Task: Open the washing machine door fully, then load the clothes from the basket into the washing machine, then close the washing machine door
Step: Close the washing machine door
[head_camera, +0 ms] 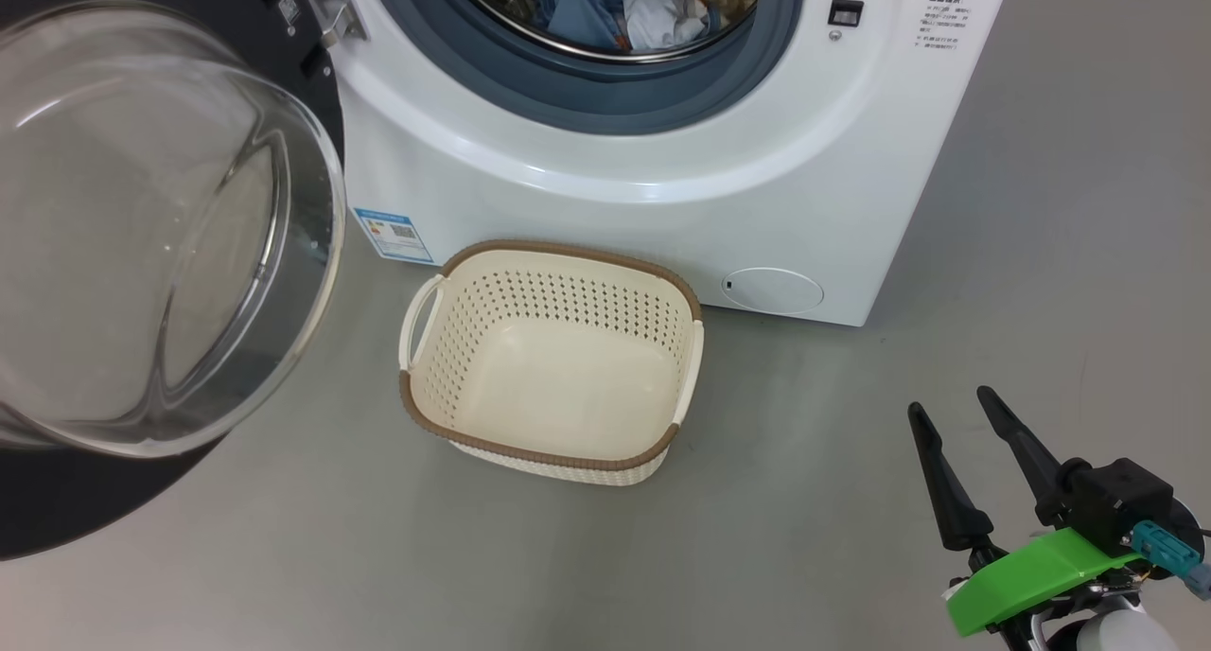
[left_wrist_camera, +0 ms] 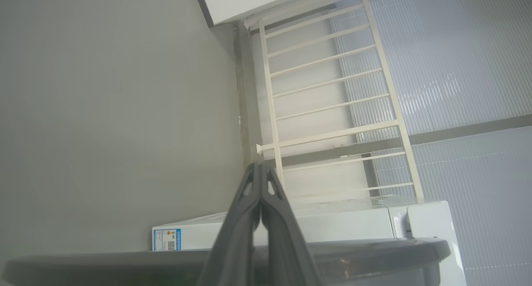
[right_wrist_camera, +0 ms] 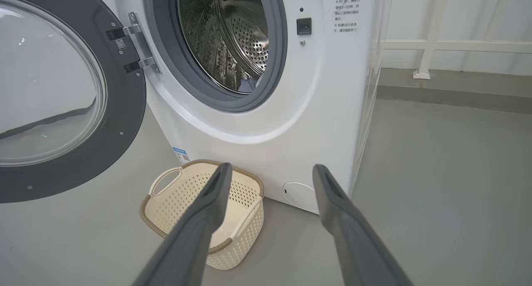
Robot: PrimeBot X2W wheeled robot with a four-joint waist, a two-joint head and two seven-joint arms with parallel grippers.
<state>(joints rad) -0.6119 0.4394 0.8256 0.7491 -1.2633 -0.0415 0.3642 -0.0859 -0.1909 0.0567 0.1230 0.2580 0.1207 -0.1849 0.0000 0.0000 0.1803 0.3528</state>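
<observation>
The washing machine door stands wide open on the left of the washing machine, its glass bowl bulging out toward us. Inside the drum the clothes lie heaped, blue and white showing through the opening. The basket sits empty on the floor, just in front of the machine and below the opening. The right tool hovers low on the right, fingers spread apart, gripping nothing, well clear of the basket. The left tool has its fingers pressed together on nothing, close by the door's dark edge. Whether it touches the door, I can't tell.
</observation>
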